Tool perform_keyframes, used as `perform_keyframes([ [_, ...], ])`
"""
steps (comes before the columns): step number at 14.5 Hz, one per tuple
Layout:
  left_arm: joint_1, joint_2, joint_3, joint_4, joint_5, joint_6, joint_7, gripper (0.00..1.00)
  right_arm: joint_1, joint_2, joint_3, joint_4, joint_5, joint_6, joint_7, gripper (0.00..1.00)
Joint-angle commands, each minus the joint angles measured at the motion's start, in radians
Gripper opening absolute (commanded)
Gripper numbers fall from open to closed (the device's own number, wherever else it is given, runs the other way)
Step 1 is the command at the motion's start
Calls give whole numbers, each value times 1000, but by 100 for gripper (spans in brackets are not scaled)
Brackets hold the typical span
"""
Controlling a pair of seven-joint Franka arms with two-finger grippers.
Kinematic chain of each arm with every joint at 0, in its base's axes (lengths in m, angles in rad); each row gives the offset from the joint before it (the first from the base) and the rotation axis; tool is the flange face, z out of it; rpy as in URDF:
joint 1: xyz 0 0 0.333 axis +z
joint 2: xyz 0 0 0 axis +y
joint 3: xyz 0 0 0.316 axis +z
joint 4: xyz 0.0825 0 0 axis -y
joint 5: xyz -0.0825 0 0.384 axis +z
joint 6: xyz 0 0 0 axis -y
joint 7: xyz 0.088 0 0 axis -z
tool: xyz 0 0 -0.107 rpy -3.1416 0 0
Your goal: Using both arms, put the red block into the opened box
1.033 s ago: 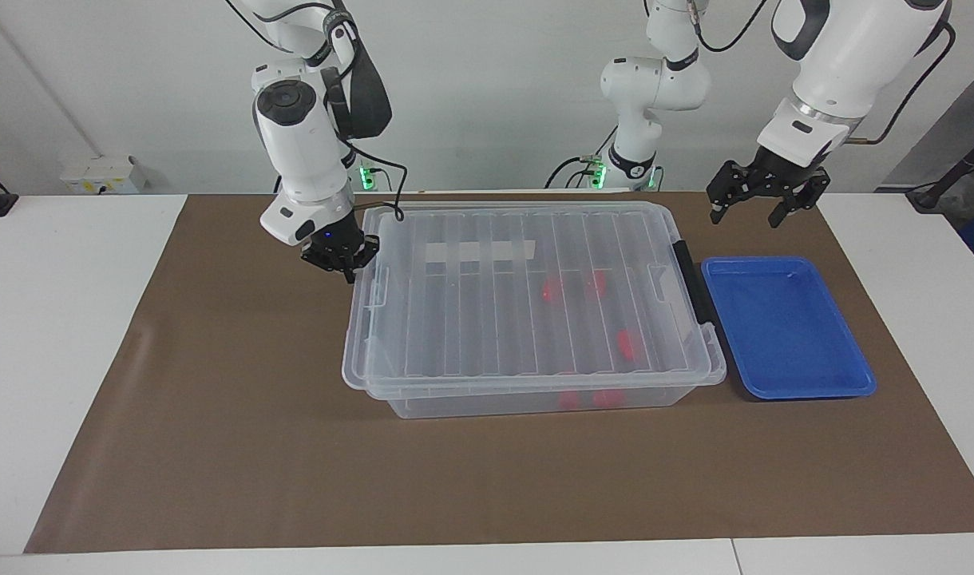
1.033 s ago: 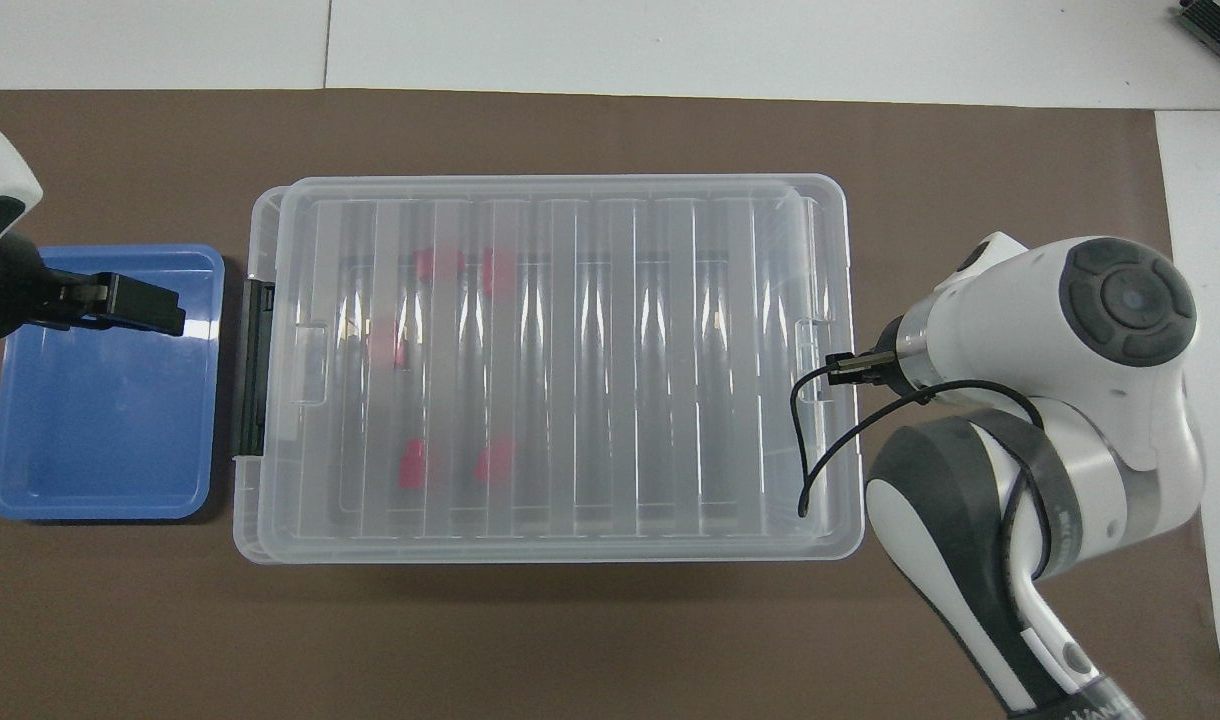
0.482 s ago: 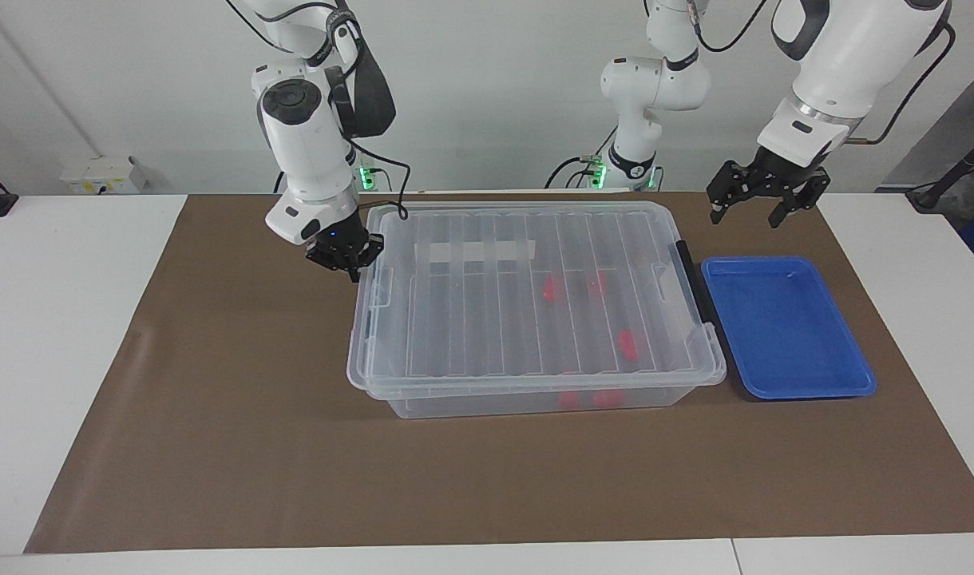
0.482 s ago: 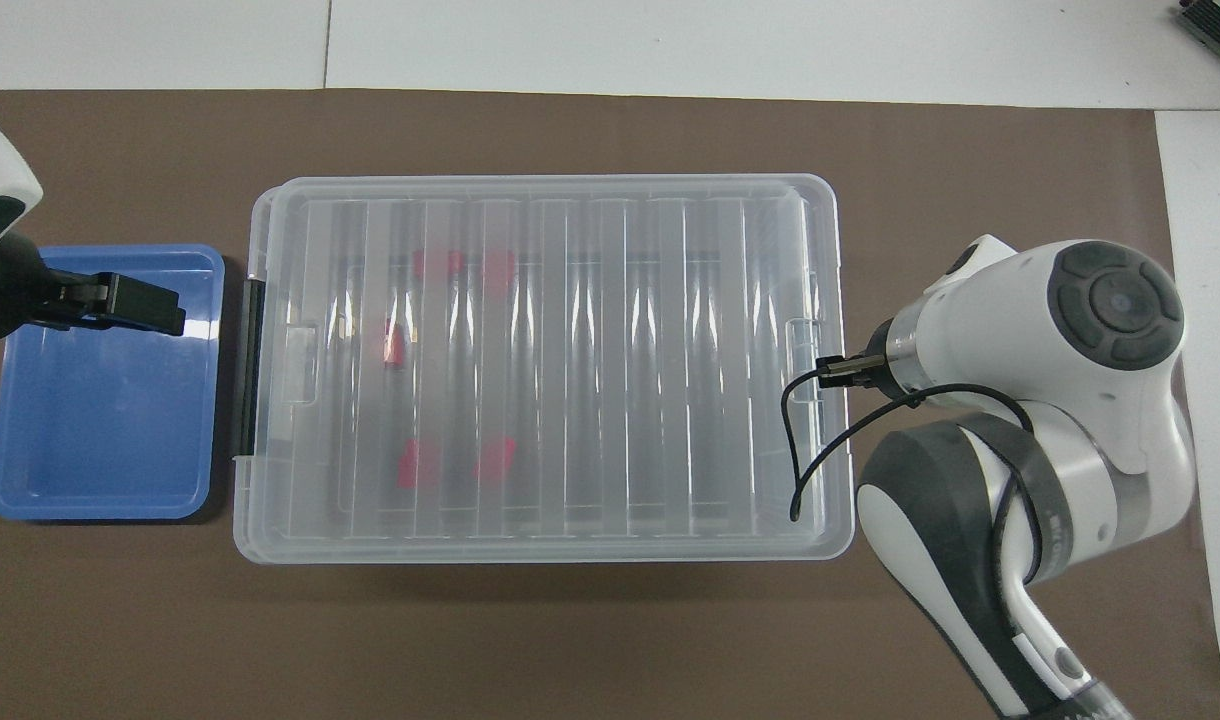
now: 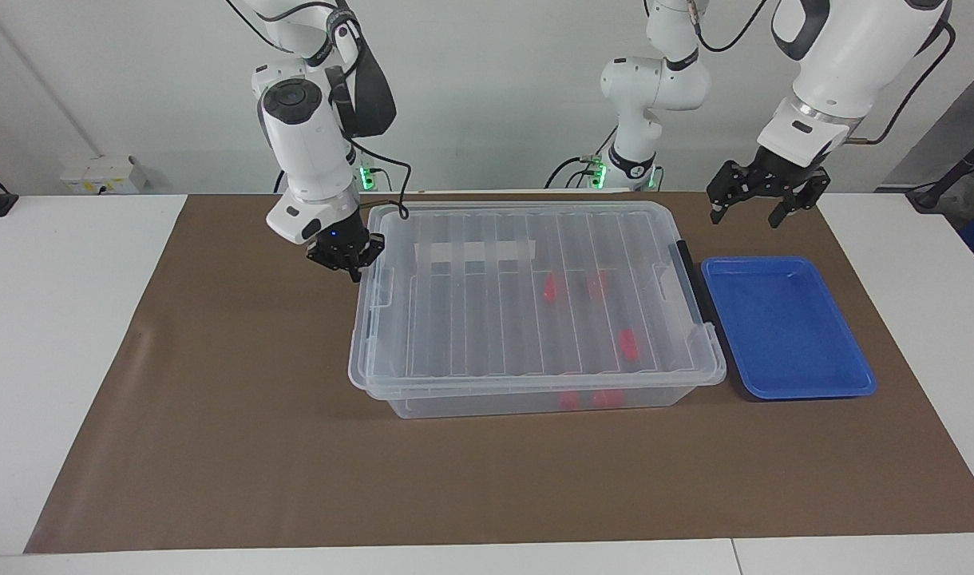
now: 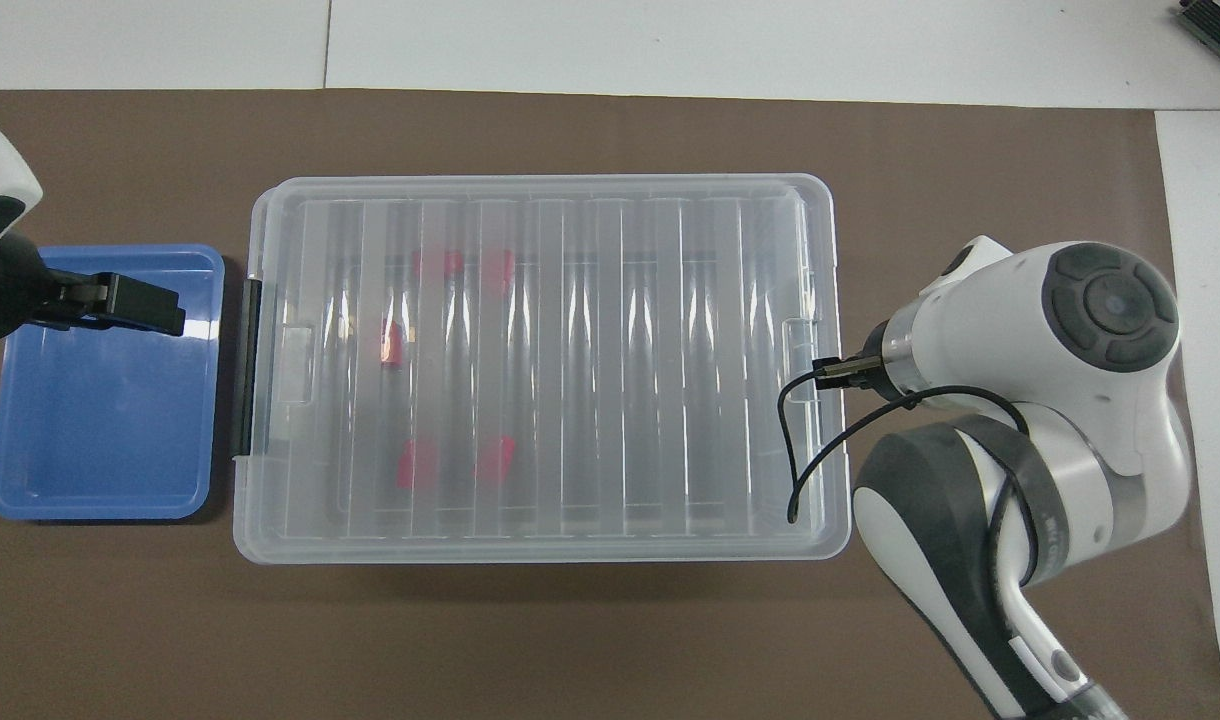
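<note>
The box [image 5: 487, 403] is a clear bin lying mid-table with its ribbed lid [image 5: 471, 303] flat on top. Several red blocks show through it, such as one red block [image 5: 628, 343] and another [image 6: 391, 345]. My right gripper [image 5: 353, 271] is shut and empty, low against the lid's rim at the right arm's end of the box; in the overhead view its fingers show just past the wrist. My left gripper [image 5: 744, 219] hangs open and empty over the blue tray's [image 5: 782, 327] half farther from the robots, and one of its fingers [image 6: 140, 305] shows in the overhead view.
The blue tray [image 6: 100, 440] lies empty beside the box's black handle [image 5: 690, 279], toward the left arm's end. A brown mat [image 5: 239, 447] covers the table. The right arm's black cable [image 6: 800, 450] loops over the lid's corner.
The right gripper has pushed toward the box, and the lid has slid a little toward the left arm's end, squaring up on the box. The left arm has not moved.
</note>
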Motion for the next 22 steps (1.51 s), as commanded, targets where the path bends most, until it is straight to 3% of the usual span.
perform_keyframes([
  [1,2,-12,1,-7,14,-6,10,100,-27,-16,-4,5,17,-20,20,0],
  [2,2,-12,1,-7,14,-6,10,100,-50,-19,-4,6,17,-32,18,20],
  [3,2,-12,1,-7,14,-6,10,100,-73,-25,-4,9,17,-47,17,51],
  [4,2,-12,1,-7,14,-6,10,100,-102,-30,-4,11,17,-55,17,72],
  [5,2,-12,1,-7,14,-6,10,100,-133,-38,-4,11,17,-63,15,90],
  [6,2,-12,1,-7,14,-6,10,100,-165,-44,-6,17,17,-64,15,100],
  [12,2,-12,1,-7,14,-6,10,100,-230,-28,-7,170,4,-153,29,100],
  [17,2,-12,1,-7,14,-6,10,100,-241,-4,-7,362,-20,-339,29,100],
  [22,2,-12,1,-7,14,-6,10,100,-254,7,-9,436,-17,-457,22,100],
])
